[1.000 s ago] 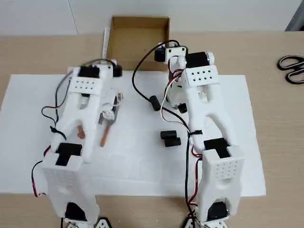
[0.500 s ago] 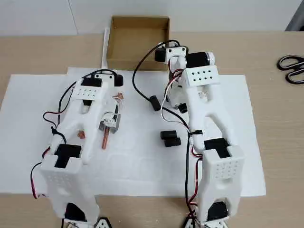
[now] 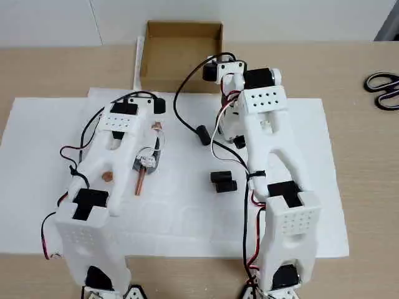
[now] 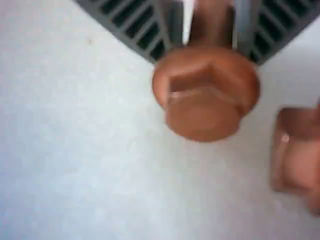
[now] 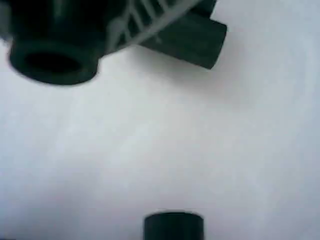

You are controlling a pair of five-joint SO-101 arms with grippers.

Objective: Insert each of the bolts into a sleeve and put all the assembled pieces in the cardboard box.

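The left gripper point(image 3: 147, 164), clamped on the shank of a copper bolt point(image 4: 205, 95), has edged slightly to the right above the white sheet point(image 3: 187, 218), so the bolt seems securely picked and ready to carry to the black sleeves point(image 3: 221, 177) lying well apart to its right.

The high view looks steeply down from above and behind both arm bases, facing across the white sheet point(image 3: 43, 156) toward the cardboard box point(image 3: 181, 53) at the far side. The left wrist view sits very close over the sheet, facing the head of a copper bolt point(image 4: 206, 92), which the high view shares point(image 3: 141, 182). The right wrist view, equally close, looks past a black sleeve point(image 5: 52, 62). A further sleeve point(image 5: 173, 225) is probably one of the high view's pair point(image 3: 223, 181).
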